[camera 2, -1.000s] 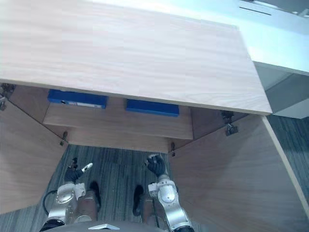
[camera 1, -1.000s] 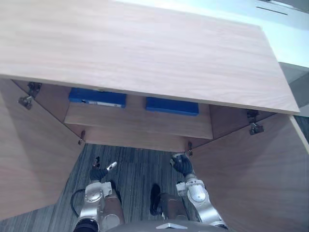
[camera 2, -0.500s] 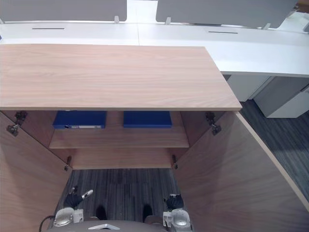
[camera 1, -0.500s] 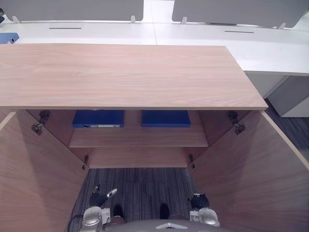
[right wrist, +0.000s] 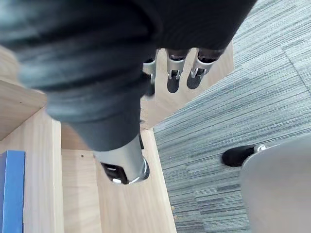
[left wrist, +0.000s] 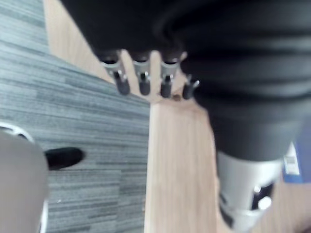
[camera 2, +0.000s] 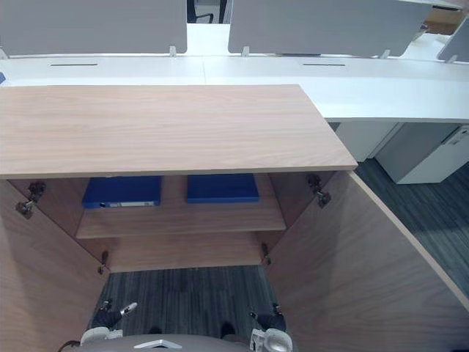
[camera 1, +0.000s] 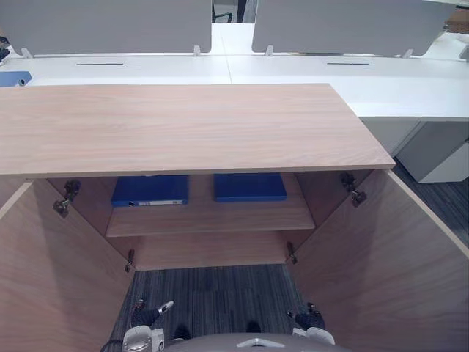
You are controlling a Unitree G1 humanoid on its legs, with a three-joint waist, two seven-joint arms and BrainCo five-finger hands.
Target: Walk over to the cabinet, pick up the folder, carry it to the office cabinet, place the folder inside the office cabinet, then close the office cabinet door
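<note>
- While both doors of the light-wood office cabinet [camera 1: 183,125] stand swung wide, the left door [camera 1: 51,279] and the right door [camera 1: 388,264] flank the robot on either side.
- Two flat folders lie side by side on the cabinet's wooden shelf [camera 1: 212,216]: the left blue folder [camera 1: 150,190], with a pale strip along its near edge, and the right blue folder [camera 1: 249,186]. I cannot tell which is the task's own.
- Low over the grey striped carpet [camera 1: 212,297] hangs the left hand [camera 1: 149,317], its fingers [left wrist: 143,82] straight and relaxed, holding nothing.
- Near the right door's inner face hangs the right hand [camera 1: 311,319], its fingers [right wrist: 173,81] loose and likewise empty.
- With folders inside and both hands free, the placing looks done, and closing the doors seems the step in hand.
- That calls for raising a hand to a door's free edge and pushing it inward until it meets the cabinet front.
</note>
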